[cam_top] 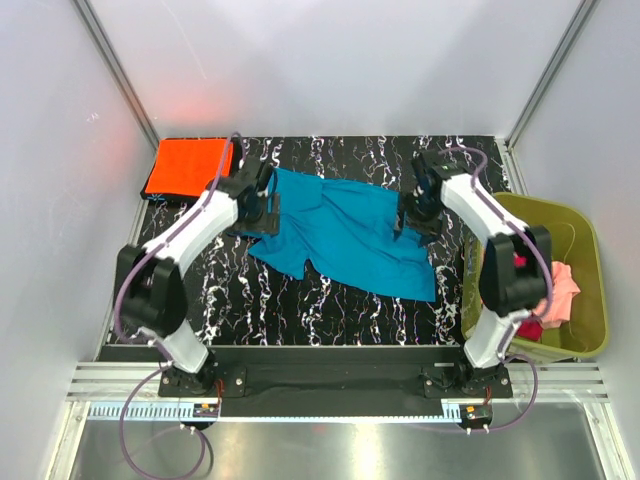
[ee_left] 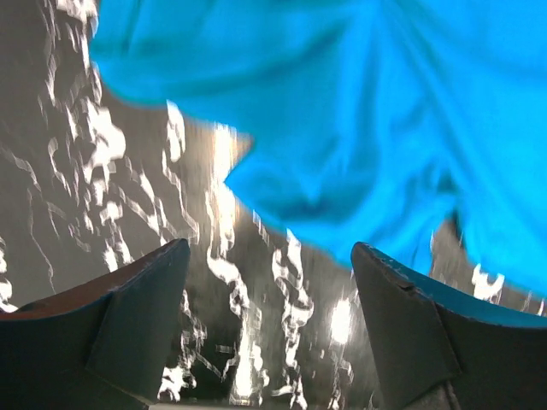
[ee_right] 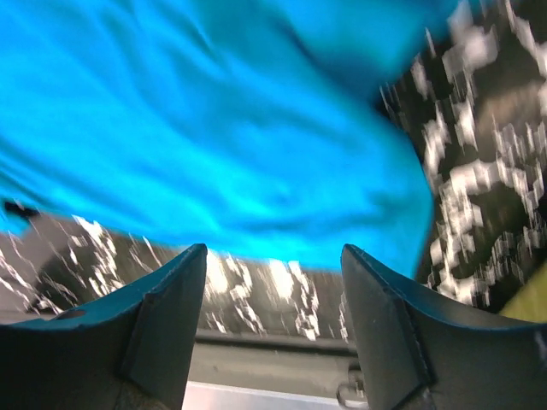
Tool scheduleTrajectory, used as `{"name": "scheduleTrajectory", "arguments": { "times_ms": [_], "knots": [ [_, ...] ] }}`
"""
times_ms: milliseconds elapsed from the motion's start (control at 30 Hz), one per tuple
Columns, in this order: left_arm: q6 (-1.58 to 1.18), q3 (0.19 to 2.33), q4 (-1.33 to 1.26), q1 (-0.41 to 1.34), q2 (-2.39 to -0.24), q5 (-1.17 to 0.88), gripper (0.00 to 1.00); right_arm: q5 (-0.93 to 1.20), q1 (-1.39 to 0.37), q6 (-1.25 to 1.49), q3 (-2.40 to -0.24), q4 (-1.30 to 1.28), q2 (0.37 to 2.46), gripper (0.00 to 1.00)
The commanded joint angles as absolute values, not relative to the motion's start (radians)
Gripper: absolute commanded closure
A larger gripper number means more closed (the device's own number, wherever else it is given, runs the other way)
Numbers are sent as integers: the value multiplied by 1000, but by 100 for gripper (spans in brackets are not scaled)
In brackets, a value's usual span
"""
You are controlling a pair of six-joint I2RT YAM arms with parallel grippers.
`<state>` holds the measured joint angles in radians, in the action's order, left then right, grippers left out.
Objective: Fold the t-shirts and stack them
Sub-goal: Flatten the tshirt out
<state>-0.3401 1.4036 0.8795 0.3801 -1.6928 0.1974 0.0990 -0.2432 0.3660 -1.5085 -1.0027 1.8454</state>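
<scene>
A teal-blue t-shirt [cam_top: 345,235] lies spread and rumpled on the black marbled table, slanting from back left to front right. It fills the upper part of the left wrist view [ee_left: 359,120] and of the right wrist view [ee_right: 214,128]. My left gripper [cam_top: 268,210] is open and empty at the shirt's left edge; the cloth lies just beyond its fingertips [ee_left: 269,248]. My right gripper [cam_top: 412,222] is open and empty at the shirt's right edge [ee_right: 273,252]. A folded bright orange t-shirt [cam_top: 188,166] lies at the back left corner. Pink and magenta-red shirts [cam_top: 557,295] lie in the bin.
An olive-green plastic bin [cam_top: 590,270] stands off the table's right edge, beside the right arm. White walls close in the back and sides. The table's near edge is a metal rail [cam_top: 330,385].
</scene>
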Motion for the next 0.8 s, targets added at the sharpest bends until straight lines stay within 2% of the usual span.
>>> {"name": "scheduleTrajectory", "arguments": {
  "times_ms": [0,200,533,600,633,767],
  "knots": [
    [-357,1243,781,385,-1577,163,21,83,-232,394,-1367,-945,1692,30],
    [-342,1062,651,380,-1545,83,18,106,-232,417,-1191,-891,1612,38],
    [-360,1241,615,318,-1816,8,20,64,-209,397,-1143,-891,1620,34],
    [-367,1279,643,307,-1876,6,28,63,-203,391,-1146,-888,1621,34],
    [-373,1285,650,304,-1888,6,42,63,-201,391,-1146,-887,1620,33],
    [-380,1264,676,302,-1853,8,71,69,-198,388,-1149,-891,1641,34]
  ]
}}
